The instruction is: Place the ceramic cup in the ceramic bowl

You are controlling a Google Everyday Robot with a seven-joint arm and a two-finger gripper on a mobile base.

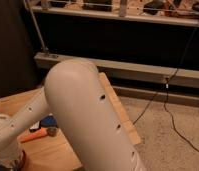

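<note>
My white arm (88, 115) fills the middle of the camera view and reaches down to the lower left. The gripper (5, 155) sits at its end, low over the wooden table's (58, 152) left front corner, mostly hidden behind the wrist. A curved orange-red edge with a bluish tint (17, 161) shows just under the wrist; it looks like the rim of the ceramic bowl. The light-blue ceramic cup is hidden by the wrist.
An orange carrot-shaped object (35, 135) and a dark blue flat object (48, 121) lie on the table behind the arm. The table's right edge (120, 112) drops to a speckled floor with black cables (168, 105). A metal rail and shelving stand behind.
</note>
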